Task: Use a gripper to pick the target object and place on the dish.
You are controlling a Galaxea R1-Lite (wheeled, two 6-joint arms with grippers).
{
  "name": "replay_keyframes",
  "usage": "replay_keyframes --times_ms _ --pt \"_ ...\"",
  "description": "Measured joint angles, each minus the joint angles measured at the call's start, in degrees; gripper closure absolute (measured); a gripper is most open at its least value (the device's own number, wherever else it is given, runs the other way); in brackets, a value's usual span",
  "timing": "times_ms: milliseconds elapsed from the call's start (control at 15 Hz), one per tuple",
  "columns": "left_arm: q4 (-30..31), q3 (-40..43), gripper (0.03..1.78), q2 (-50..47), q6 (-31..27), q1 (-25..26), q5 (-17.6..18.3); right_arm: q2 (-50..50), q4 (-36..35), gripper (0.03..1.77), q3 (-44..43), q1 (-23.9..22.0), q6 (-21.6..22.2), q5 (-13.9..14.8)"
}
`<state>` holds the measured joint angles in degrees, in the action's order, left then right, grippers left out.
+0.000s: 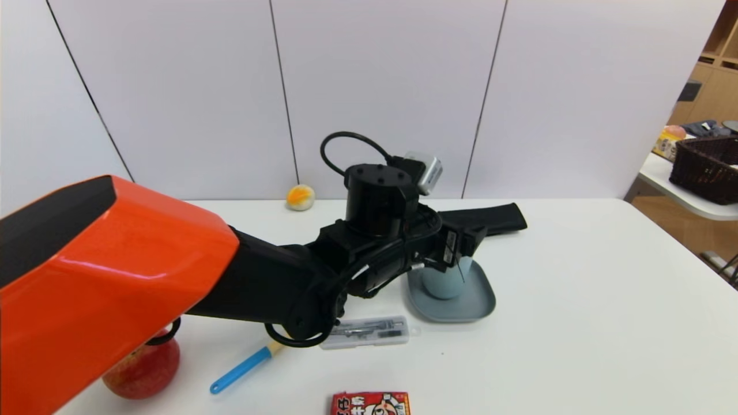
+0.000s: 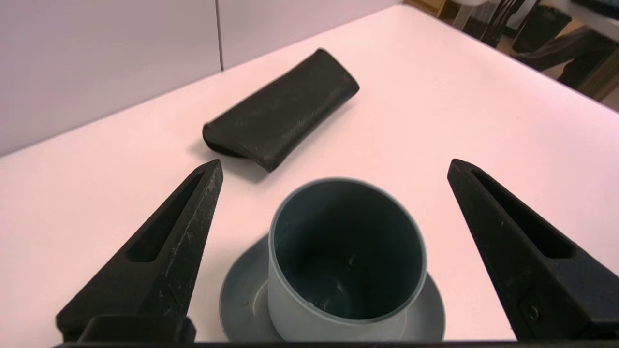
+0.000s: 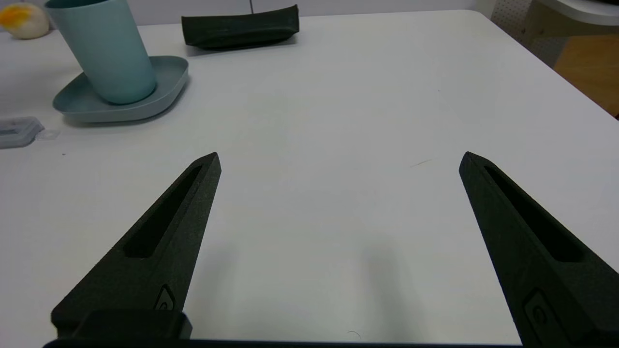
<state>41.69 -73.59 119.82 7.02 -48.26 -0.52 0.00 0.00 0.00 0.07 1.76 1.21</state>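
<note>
The cup (image 2: pixel 346 261) is standing upright on the dish (image 2: pixel 242 302), and the left gripper (image 2: pixel 333 169) hangs right above it with its fingers spread wide, one on each side of the rim and touching neither. By the look of it the placing is done: the cup rests on its own, slightly toward the back of the dish in the head view, and nothing grips it. What seems left is only for the left arm to lift clear without clipping the rim (the gap on both sides looks generous).

The right gripper (image 3: pixel 338 157) sits low over bare table (image 3: pixel 338 96), well apart from the dish, fingers splayed and holding nothing.

Now the surfaces. The cup is plain, handleless smooth plastic, pale blue-green outside, darker teal inside, with a few small specks on its floor. The dish is a shallow grey-blue rounded square with a raised rim, matte plastic too, wider than the cup. Behind them lies a black pouch (image 2: pixel 283 108), soft-looking and slightly dusty. Near the dish's front edge sits a clear case (image 1: pixel 369 331), then a blue-handled tool (image 1: pixel 242 367), a red apple (image 1: pixel 143 369) and a printed red packet (image 1: pixel 370 403). A yellow-and-white ball (image 1: pixel 300 197) rests by the wall.
</note>
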Motion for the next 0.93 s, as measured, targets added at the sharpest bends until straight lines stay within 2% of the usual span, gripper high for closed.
replay_keyframes --times_ms 200,400,533,733,933 --pt "0.94 -0.07 0.14 -3.78 -0.52 0.0 -0.99 0.0 0.0 0.09 0.0 0.0 -0.02 0.0" --pt "1.17 0.59 0.12 -8.98 -1.9 0.96 -5.81 0.0 0.0 0.09 0.0 0.0 0.0 0.02" --pt "1.28 2.95 0.12 -13.13 -3.61 3.56 -7.11 0.0 0.0 0.09 0.0 0.0 -0.02 0.0" --pt "1.5 9.73 0.12 -20.93 -5.01 8.8 -7.39 0.0 0.0 0.09 0.0 0.0 0.0 0.0" --pt "4.97 21.37 0.12 -30.53 -5.32 15.13 -7.44 0.0 0.0 0.09 0.0 0.0 0.0 0.02"
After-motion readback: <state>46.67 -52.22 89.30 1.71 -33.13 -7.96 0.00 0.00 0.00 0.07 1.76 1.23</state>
